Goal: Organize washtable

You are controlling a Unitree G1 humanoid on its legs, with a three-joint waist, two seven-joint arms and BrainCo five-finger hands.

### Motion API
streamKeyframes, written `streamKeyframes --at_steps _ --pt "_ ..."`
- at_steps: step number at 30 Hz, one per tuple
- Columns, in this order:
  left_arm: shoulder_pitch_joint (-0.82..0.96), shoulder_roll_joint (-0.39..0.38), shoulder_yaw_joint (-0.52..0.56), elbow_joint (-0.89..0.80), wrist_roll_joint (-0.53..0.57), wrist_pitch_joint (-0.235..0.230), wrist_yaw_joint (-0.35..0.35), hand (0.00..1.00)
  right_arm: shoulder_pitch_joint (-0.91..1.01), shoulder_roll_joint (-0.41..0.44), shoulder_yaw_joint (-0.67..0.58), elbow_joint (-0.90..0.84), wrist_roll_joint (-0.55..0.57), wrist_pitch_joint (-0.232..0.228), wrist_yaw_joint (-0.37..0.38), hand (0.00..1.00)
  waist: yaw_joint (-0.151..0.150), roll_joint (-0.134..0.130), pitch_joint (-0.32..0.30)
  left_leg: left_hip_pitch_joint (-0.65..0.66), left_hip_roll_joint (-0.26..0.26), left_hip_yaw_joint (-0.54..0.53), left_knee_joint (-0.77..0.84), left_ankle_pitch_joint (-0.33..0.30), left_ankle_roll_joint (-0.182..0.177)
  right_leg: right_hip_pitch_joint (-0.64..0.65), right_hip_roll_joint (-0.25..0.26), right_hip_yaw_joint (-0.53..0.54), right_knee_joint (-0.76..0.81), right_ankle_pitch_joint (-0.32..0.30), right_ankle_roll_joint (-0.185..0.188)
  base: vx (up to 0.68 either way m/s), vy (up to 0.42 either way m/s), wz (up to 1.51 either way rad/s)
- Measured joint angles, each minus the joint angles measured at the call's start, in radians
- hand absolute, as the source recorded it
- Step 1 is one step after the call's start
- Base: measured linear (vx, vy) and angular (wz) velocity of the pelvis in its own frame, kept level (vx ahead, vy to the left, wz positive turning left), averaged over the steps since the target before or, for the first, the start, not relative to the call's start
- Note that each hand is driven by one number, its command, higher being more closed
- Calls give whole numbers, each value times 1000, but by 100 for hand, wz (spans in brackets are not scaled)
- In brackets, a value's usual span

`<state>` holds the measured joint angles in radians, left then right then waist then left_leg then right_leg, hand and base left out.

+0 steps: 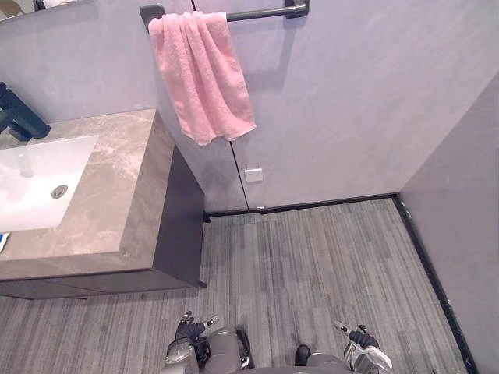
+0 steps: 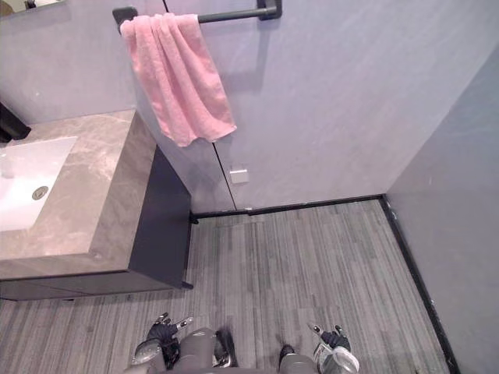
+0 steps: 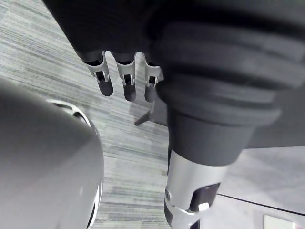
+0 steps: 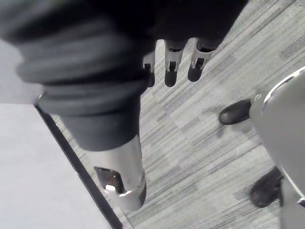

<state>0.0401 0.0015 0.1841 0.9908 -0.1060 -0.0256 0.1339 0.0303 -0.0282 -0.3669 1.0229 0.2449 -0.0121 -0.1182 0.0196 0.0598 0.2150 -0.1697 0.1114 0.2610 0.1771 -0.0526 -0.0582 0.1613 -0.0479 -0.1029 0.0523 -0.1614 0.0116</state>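
The left hand (image 1: 191, 331) is hanging low at the robot's side over the grey striped plank floor (image 1: 312, 257), its arm pointing down, and in its wrist view its silver dark-tipped fingers (image 3: 126, 81) are reaching out loosely and apart from the thumb, gripping nothing. The right hand (image 1: 362, 339) is hanging the same way on the other side, its fingers (image 4: 171, 62) likewise relaxed and spread over bare floor, with nothing in them. Both hands are sitting well apart from the washtable's brown-grey marble counter (image 1: 117, 179), which is standing ahead on the robot's left on a dark cabinet (image 1: 179, 218). A white rectangular sink (image 1: 39, 175) is lying sunk into the counter, with a dark tap (image 1: 19, 117) rising behind it. A small blue item (image 1: 3, 241), too cropped to identify, is showing at the counter's near left edge. A pink terry towel (image 1: 203, 74) is draping over the left end of a dark wall rail (image 1: 261, 13) just beyond the counter's right end.
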Motion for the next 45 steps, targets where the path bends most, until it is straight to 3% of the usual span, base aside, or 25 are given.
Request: streamKeyframes --at_steps 1,2,4,5,7,8,9,10,12,15,16,17,18,20,22,24,25,26,27,28,29,31,32,39,45 --pt "0 1 -6 6 0 1 1 0 -2 -2 10 11 -1 0 -7 0 -3 -9 -8 7 -18 -7 1 34 38 11 -12 5 2 -18 19 414 273 -14" --pt "-3 23 -16 13 0 0 0 0 7 11 22 18 -1 0 -12 0 -4 -50 -24 11 -54 4 29 0 68 17 -51 10 37 -59 40 430 247 -7" --pt "-4 41 -20 22 -1 0 0 0 21 28 24 26 -3 0 -10 0 0 -85 -43 34 -85 25 35 -48 84 -22 -91 30 148 -88 52 403 181 -20" --pt "-2 42 -27 33 -1 0 0 0 23 25 24 27 -10 0 -8 0 2 -82 -44 75 -92 35 21 -63 87 -81 -99 54 321 -91 58 420 231 -30" --pt "-3 53 -51 42 -1 2 1 0 25 23 24 26 -12 -1 -7 0 -8 -85 -45 137 -106 35 3 -87 101 -177 -119 84 581 -60 133 347 202 -7" --pt "-10 65 -93 62 -1 8 0 0 31 19 20 22 -12 -1 -6 0 -9 -82 -42 200 -121 31 -1 -110 112 -247 -133 89 787 -77 153 297 123 16" --pt "-13 67 -97 63 -1 7 0 0 31 19 20 22 -13 -1 -6 0 -7 -85 -43 213 -124 28 -2 -113 114 -257 -135 86 810 -82 148 383 112 33" --pt "-22 69 -106 77 -2 13 0 0 31 19 23 19 -13 -1 -5 0 -9 -87 -45 263 -130 6 -21 -120 116 -291 -140 61 871 -106 117 369 55 41" --pt "-22 65 -104 81 -2 18 0 0 27 20 27 14 -13 -1 1 0 -10 -83 -42 325 -124 -18 -61 -120 117 -345 -123 6 834 -146 78 350 12 48" --pt "-19 55 -90 81 -2 19 1 0 12 20 25 6 -11 -8 15 0 -32 -68 -34 375 -91 -72 -82 -122 113 -415 -65 -19 569 -132 52 332 -87 67" --pt "-14 52 -85 82 -2 19 0 0 9 20 24 6 -11 -9 14 0 -34 -66 -33 395 -81 -78 -97 -133 95 -416 -47 -10 430 -69 43 407 -184 73" --pt "-9 57 -67 80 -2 18 0 0 13 24 24 14 -10 -7 15 0 -32 -85 -36 411 -92 -99 -105 -164 52 -412 -45 4 300 92 28 342 -155 70" --pt "-12 51 -49 85 -2 18 0 0 13 21 20 15 -8 -8 16 0 -33 -90 -36 429 -90 -113 -106 -185 37 -407 -39 8 326 125 9 360 -182 45" --pt "-3 5 -3 82 -3 17 0 0 10 7 13 11 -19 -8 14 0 -27 -35 -44 429 -39 -122 -65 -193 22 -392 -16 -28 343 64 -4 381 -210 24" --pt "-3 -6 9 78 -2 18 -1 0 7 9 -1 10 -18 -9 13 0 -35 -22 -43 387 -8 -125 37 -196 16 -353 -5 -62 316 49 -23 345 -235 42" --pt "-10 -9 27 57 -2 19 -1 0 18 13 -2 6 -18 -6 12 0 -32 -20 -38 299 49 -122 280 -195 -22 -268 20 -91 258 39 -39 295 -227 40" --pt "-7 -12 33 34 -1 18 -2 0 29 11 5 2 -15 -5 10 0 -16 -23 -34 231 99 -107 465 -193 -39 -204 39 -105 219 33 -50 215 -133 13" --pt "-7 -14 35 30 -1 17 -2 0 34 10 8 1 -13 -6 10 0 -8 -22 -34 216 112 -94 500 -194 -37 -186 44 -106 207 32 -52 481 -92 -16" --pt "-10 -15 36 18 -1 16 -2 0 36 11 15 -7 1 -4 9 0 -3 -27 -36 129 99 -38 326 -201 -25 -125 25 -81 148 35 -47 509 101 -45" --pt "-13 -21 27 22 -1 17 -1 0 40 7 12 -7 1 -4 9 0 -7 -16 -41 136 60 -75 86 -74 -31 -119 18 -57 134 40 -16 531 163 -63" --pt "-19 -10 22 24 -1 16 0 0 42 10 13 -4 1 -1 9 0 -4 -30 -44 163 41 -65 73 -67 -23 -108 6 -35 120 46 10 241 208 -41" --pt "-24 2 14 22 -1 15 -1 0 48 26 13 -9 2 -2 9 0 -7 -55 -47 164 19 -64 72 -67 -23 -96 -15 -33 97 51 20 91 179 -10" --pt "-31 3 4 23 2 16 -1 0 54 30 23 -6 -5 -1 9 0 -1 -73 -54 213 -31 -61 -20 -45 11 -82 -46 -7 56 65 43 30 218 -15" --pt "-19 20 -21 62 16 18 -1 0 55 20 25 16 -11 -1 12 0 -5 -62 -70 277 -54 -45 -124 -17 17 -90 -44 42 44 74 53 -31 47 -19" --pt "-17 38 -38 65 -10 11 23 0 45 9 28 45 -10 -8 8 0 -4 -67 -76 278 -69 -110 -142 -10 17 -76 -43 42 -8 100 55 3 -1 -1"
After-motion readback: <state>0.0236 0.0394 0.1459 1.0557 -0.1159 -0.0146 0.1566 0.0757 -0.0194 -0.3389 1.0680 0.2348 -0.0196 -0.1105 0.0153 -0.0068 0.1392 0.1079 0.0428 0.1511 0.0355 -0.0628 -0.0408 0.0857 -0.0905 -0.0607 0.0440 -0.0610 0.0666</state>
